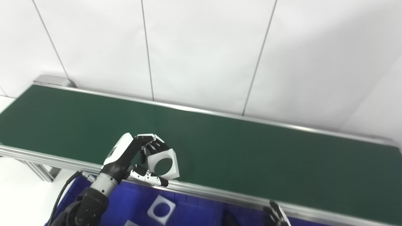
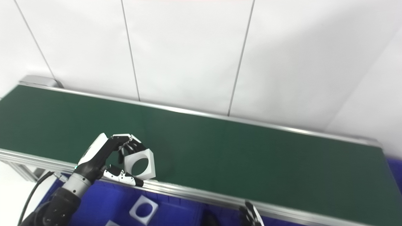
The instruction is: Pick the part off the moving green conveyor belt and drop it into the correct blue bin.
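A white block part with a round hole [image 1: 164,164] is held by my left hand [image 1: 132,157] just above the near edge of the green conveyor belt [image 1: 251,150]. Fingers close over its top and the thumb sits under it. The part appears tilted, its hole facing me. Below the belt's near rail lies the blue bin [image 1: 194,213], where another white part with a round hole [image 1: 161,209] rests. Only the fingertips of my right hand [image 1: 276,216] show at the bottom edge, below the rail; its state is unclear.
The belt's aluminium rail [image 1: 220,194] runs between the belt and the bin. A white panelled wall [image 1: 201,47] stands behind the belt. A grey motor housing [image 1: 53,81] sits at the belt's far left end. No other part is on the belt.
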Action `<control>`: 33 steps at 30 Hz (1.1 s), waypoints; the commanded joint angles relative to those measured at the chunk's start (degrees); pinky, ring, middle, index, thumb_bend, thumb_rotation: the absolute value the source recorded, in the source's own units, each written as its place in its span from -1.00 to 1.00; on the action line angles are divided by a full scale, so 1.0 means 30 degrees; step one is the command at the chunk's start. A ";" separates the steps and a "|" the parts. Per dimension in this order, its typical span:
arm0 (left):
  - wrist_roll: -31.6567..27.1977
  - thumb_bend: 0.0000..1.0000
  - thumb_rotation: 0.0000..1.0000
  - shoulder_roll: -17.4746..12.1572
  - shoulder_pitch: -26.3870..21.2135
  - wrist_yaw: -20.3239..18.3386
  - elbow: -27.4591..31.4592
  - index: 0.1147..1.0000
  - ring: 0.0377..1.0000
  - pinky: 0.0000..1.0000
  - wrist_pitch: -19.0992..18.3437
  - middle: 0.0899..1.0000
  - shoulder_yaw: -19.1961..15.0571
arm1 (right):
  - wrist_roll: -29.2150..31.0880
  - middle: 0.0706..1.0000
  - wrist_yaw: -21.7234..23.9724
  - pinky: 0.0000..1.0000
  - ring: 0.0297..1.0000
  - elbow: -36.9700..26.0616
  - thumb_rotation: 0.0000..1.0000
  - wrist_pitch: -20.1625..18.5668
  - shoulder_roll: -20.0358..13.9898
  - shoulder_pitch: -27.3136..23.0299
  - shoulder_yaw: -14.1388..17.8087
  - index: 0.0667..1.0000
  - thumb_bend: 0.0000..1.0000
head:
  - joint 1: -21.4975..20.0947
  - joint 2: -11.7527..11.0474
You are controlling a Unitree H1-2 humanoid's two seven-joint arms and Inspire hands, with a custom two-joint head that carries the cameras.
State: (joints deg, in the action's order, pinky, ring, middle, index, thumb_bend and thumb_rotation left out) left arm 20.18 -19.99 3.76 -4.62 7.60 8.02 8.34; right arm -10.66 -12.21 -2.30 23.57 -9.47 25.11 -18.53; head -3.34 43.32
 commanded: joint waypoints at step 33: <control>0.4949 0.00 -1.00 -0.0948 -0.0816 -0.4247 -0.2282 -0.19 -0.12 -0.15 0.0700 -0.08 0.4213 | -0.0948 0.64 0.1388 0.47 0.57 -0.1387 -0.08 0.0950 0.0873 0.0161 0.1057 0.80 0.69 | -0.1114 0.1314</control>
State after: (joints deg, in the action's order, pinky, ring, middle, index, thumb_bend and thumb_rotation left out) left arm 34.42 -21.74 3.06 -17.39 0.26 9.73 20.80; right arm -13.38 -8.94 -4.21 23.59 -7.17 25.39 -15.59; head -6.77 46.93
